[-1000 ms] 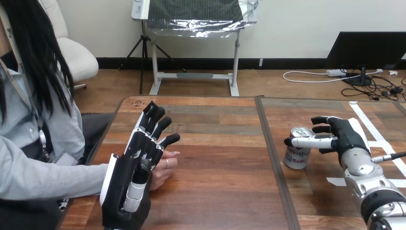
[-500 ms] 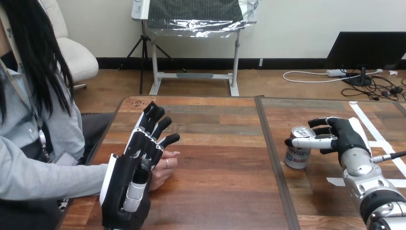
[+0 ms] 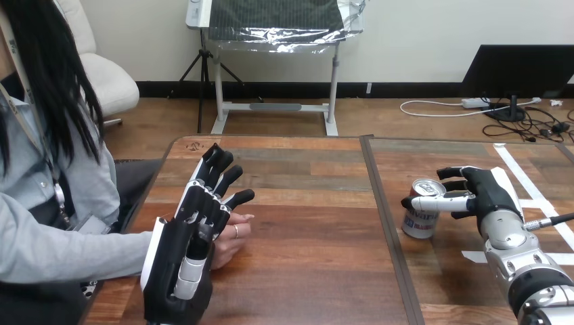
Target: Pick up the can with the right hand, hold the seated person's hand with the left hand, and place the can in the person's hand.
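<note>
Change: almost nothing since a second ago; right hand (image 3: 491, 196) and can (image 3: 417, 223) sit where they were.
Right hand: thumb across the can's near side, fingers curled at its far side, not yet gripping it.
Can: upright on the surface (image 3: 304, 230), towards its right.
Left hand (image 3: 181, 261): fingers straight, spread, above the person's hand (image 3: 233, 237), which rests on the surface.
</note>
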`<control>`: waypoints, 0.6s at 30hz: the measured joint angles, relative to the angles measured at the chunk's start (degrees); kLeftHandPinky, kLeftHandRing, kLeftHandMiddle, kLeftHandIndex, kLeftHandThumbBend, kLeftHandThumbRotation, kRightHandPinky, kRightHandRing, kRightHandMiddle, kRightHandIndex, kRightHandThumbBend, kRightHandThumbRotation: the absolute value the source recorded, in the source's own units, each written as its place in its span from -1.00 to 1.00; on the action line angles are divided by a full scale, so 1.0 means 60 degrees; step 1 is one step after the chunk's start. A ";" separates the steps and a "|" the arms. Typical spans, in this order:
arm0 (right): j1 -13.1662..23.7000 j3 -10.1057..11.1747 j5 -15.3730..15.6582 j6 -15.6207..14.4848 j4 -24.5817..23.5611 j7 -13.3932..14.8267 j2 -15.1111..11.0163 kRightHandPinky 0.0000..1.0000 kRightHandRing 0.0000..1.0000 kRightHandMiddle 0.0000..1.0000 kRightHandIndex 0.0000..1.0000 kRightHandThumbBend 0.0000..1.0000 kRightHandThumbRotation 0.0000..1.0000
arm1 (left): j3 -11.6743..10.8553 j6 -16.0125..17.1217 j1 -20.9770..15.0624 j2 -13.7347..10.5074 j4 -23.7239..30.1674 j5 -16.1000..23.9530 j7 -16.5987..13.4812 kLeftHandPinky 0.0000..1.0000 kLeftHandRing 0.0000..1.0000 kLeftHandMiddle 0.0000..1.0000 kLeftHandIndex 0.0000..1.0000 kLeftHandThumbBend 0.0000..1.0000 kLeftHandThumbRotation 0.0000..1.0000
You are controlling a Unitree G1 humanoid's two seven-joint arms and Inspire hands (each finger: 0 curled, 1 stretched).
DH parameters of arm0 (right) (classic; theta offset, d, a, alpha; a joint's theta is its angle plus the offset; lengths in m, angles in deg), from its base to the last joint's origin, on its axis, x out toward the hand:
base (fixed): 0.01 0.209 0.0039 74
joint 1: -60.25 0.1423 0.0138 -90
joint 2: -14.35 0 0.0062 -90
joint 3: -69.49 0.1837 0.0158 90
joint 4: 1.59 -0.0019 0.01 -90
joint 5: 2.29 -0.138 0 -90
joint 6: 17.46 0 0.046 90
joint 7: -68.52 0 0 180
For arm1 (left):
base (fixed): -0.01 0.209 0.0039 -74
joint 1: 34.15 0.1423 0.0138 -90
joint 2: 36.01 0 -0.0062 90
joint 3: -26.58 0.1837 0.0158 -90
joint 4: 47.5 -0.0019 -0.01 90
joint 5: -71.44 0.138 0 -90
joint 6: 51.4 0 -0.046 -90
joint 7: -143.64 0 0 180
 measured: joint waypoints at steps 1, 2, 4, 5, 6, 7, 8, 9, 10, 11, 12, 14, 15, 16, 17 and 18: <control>0.0000 -0.0017 0.0000 0.0000 0.0000 -0.0002 0.0001 0.34 0.46 0.53 0.60 0.92 -0.89 | 0.0000 0.0000 0.0000 0.0000 0.0000 -0.0001 0.0010 0.58 0.83 0.88 0.87 1.00 0.67; 0.0000 -0.0029 0.0002 0.0000 0.0000 -0.0003 0.0002 0.34 0.46 0.53 0.60 0.92 -0.89 | 0.0000 0.0000 0.0000 0.0000 0.0000 -0.0001 0.0018 0.58 0.83 0.88 0.87 1.00 0.67; 0.0000 -0.0040 0.0000 0.0000 0.0000 -0.0004 0.0005 0.34 0.45 0.52 0.60 0.91 -0.92 | 0.0000 0.0000 0.0000 0.0000 0.0000 -0.0001 0.0037 0.59 0.84 0.88 0.87 1.00 0.67; 0.0000 -0.0042 -0.0001 0.0001 0.0000 -0.0004 0.0008 0.34 0.45 0.52 0.59 0.91 -0.93 | 0.0000 0.0000 0.0000 0.0000 0.0000 -0.0001 0.0053 0.59 0.84 0.88 0.87 1.00 0.67; 0.0000 -0.0044 -0.0001 0.0000 0.0000 -0.0004 0.0009 0.33 0.44 0.51 0.59 0.91 -0.94 | 0.0000 0.0000 0.0000 0.0000 0.0000 -0.0001 0.0065 0.59 0.84 0.88 0.87 1.00 0.67; 0.0000 -0.0049 -0.0001 0.0000 0.0000 -0.0004 0.0012 0.33 0.44 0.51 0.58 0.91 -0.94 | 0.0000 0.0000 0.0000 0.0000 0.0000 0.0000 0.0076 0.59 0.84 0.88 0.87 1.00 0.67; 0.0000 -0.0050 0.0000 0.0000 0.0000 -0.0003 0.0014 0.32 0.44 0.51 0.58 0.91 -0.95 | 0.0000 0.0000 0.0000 0.0000 0.0000 0.0003 0.0081 0.59 0.84 0.88 0.87 1.00 0.67; 0.0000 -0.0054 0.0001 0.0000 0.0000 -0.0003 0.0015 0.30 0.42 0.50 0.57 0.91 -0.95 | 0.0001 0.0000 0.0000 0.0000 0.0000 0.0004 0.0086 0.59 0.84 0.88 0.87 1.00 0.67; 0.0000 -0.0060 0.0004 0.0000 0.0000 -0.0002 0.0017 0.28 0.41 0.49 0.57 0.90 -0.96 | 0.0001 0.0000 0.0000 0.0000 0.0000 0.0005 0.0086 0.59 0.84 0.88 0.87 1.00 0.67; 0.0000 -0.0068 0.0007 0.0000 0.0000 0.0001 0.0018 0.24 0.40 0.48 0.55 0.89 -0.97 | 0.0001 0.0000 0.0000 0.0000 0.0000 0.0006 0.0086 0.59 0.83 0.88 0.87 1.00 0.67; 0.0000 -0.0080 0.0014 0.0000 0.0000 0.0007 0.0020 0.23 0.39 0.47 0.54 0.89 -0.98 | 0.0001 0.0000 0.0000 0.0000 0.0000 0.0005 0.0086 0.59 0.83 0.88 0.87 1.00 0.67; 0.0000 -0.0105 0.0028 0.0000 0.0000 0.0031 0.0024 0.21 0.39 0.47 0.52 0.89 -0.99 | 0.0001 0.0000 0.0000 0.0000 -0.0001 0.0003 0.0085 0.58 0.83 0.88 0.86 1.00 0.66; 0.0000 -0.0119 0.0043 -0.0002 0.0000 0.0047 0.0027 0.21 0.40 0.47 0.51 0.89 -0.99 | 0.0000 0.0000 0.0000 0.0000 -0.0001 0.0002 0.0085 0.58 0.83 0.88 0.86 1.00 0.66; 0.0000 -0.0131 0.0055 -0.0004 0.0000 0.0064 0.0030 0.21 0.40 0.48 0.50 0.89 -0.99 | 0.0000 0.0000 0.0000 0.0000 -0.0001 0.0002 0.0085 0.58 0.83 0.88 0.86 1.00 0.66; 0.0000 -0.0142 0.0067 -0.0007 0.0000 0.0088 0.0033 0.21 0.40 0.46 0.49 0.88 -0.99 | 0.0000 0.0000 0.0000 0.0000 0.0000 0.0003 0.0085 0.58 0.83 0.88 0.86 1.00 0.66; 0.0000 -0.0151 0.0075 -0.0011 0.0000 0.0110 0.0037 0.22 0.40 0.45 0.48 0.87 -1.00 | 0.0000 0.0000 0.0000 0.0000 0.0000 0.0003 0.0085 0.58 0.83 0.88 0.86 1.00 0.66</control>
